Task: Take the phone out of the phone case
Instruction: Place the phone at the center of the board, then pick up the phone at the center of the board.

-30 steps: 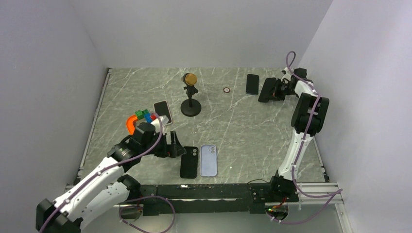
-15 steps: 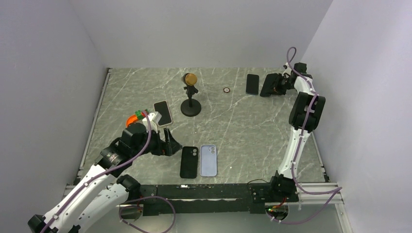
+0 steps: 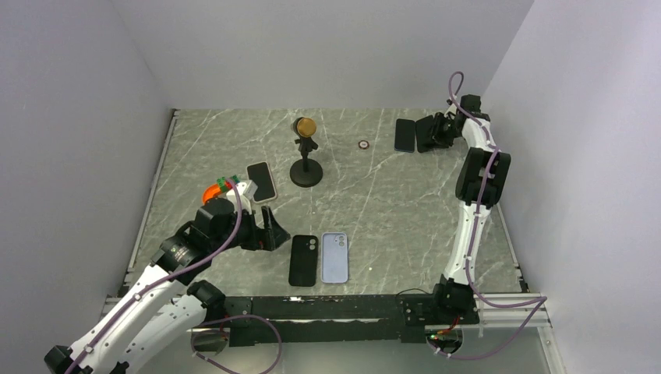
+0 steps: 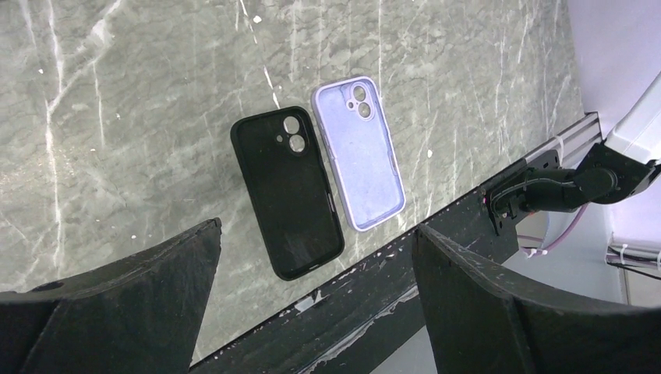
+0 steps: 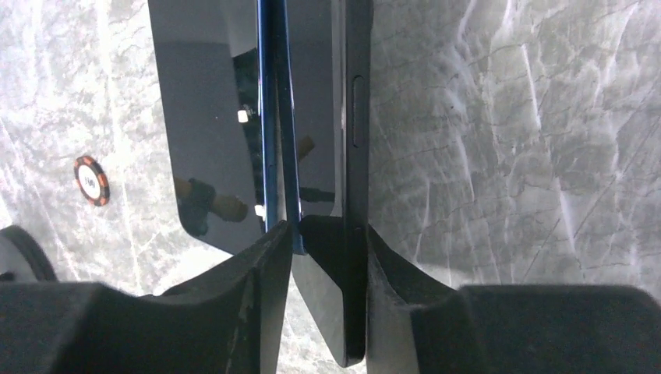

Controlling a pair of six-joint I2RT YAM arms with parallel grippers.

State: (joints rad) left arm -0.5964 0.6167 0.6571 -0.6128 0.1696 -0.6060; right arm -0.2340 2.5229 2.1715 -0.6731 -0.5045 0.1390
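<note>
Widening the right gripper, lower the dark phone, on edge between its jaws (clamped or loose, I cannot tell), flat beside the second phone just outside them; your left gripper gapes empty short of the black case.

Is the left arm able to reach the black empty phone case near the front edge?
Probably yes: the left gripper is well above the table, just short of the black empty phone case, jaws open, nothing between them.
</note>
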